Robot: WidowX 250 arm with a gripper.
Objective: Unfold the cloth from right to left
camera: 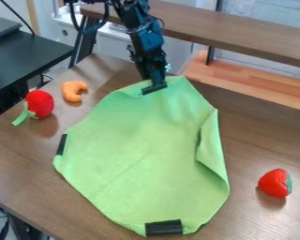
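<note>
The green cloth (140, 154) lies mostly spread on the brown table, its right edge curled over in a narrow flap. Black patches mark its left edge, its front edge and its far edge. At the far end of the cloth, the black gripper (155, 83) points down right at the far patch, touching or just above the fabric. Small creases surround that spot. How its fingers stand cannot be made out.
A red round toy (40, 103) with a green tail and an orange curved toy (73, 90) lie left of the cloth. A toy strawberry (276, 183) sits to the right. A wooden ledge (240, 33) runs behind the table.
</note>
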